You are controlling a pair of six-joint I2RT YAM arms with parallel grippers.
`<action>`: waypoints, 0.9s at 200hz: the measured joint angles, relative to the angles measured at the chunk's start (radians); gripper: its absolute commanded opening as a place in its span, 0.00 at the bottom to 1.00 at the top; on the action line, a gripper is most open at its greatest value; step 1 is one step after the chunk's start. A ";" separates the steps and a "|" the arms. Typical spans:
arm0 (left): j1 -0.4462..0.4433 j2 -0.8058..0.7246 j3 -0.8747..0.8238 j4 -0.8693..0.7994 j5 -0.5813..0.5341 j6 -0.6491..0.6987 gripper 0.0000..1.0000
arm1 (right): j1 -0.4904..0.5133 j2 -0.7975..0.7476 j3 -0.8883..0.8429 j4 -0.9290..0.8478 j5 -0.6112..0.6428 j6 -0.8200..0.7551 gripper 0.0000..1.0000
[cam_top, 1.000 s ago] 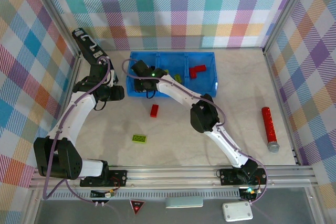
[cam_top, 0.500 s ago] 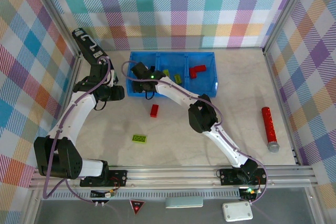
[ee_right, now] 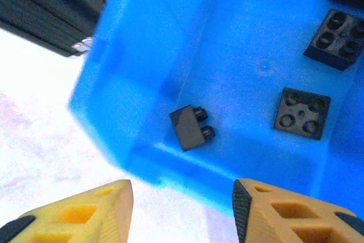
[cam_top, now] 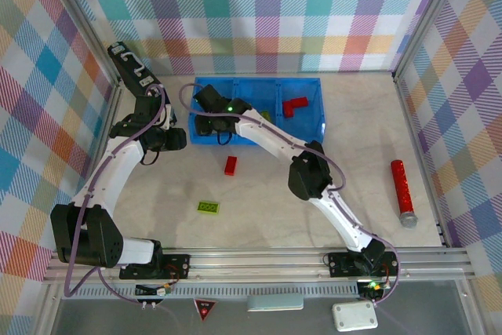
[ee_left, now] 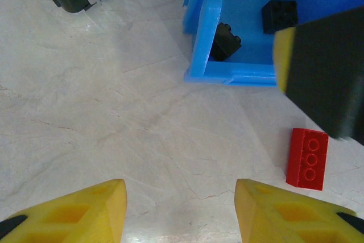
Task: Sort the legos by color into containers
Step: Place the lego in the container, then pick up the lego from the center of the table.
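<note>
Shows left fingers [ee_left: 85, 209] and right fingers [ee_right: 284, 214] apart and empty, a red lego [cam_top: 230, 165] flat on the counter [cam_top: 274, 202] at 7 o'clock from the blue bin [cam_top: 314, 137]; probably light, rigid and slick, best pinched across its long sides.

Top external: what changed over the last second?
The right tool edged toward the far wall over the left compartment of the blue bin, and its arm's elbow swung slightly right. No grasp or release is visible; it is open above the black bricks. Unchanged: the left tool, the red brick, the green brick and the red cylinder.
</note>
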 measured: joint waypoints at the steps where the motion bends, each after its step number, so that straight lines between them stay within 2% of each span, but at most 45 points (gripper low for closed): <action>1: 0.000 0.000 0.000 0.000 0.000 0.000 0.53 | 0.001 -0.005 -0.004 -0.001 0.000 0.000 0.51; 58: 0.000 0.000 0.000 0.000 -0.016 0.000 0.53 | 0.031 -0.190 -0.193 -0.026 0.026 0.009 0.52; 104: 0.000 0.000 0.000 0.000 -0.019 0.000 0.53 | 0.055 -0.276 -0.350 -0.050 0.070 0.064 0.54; 132: 0.000 0.000 0.000 0.000 -0.019 0.000 0.53 | 0.074 -0.313 -0.438 -0.059 0.118 0.137 0.54; 180: 0.000 0.000 0.000 0.000 -0.019 0.000 0.53 | 0.119 -0.341 -0.520 -0.098 0.276 0.317 0.57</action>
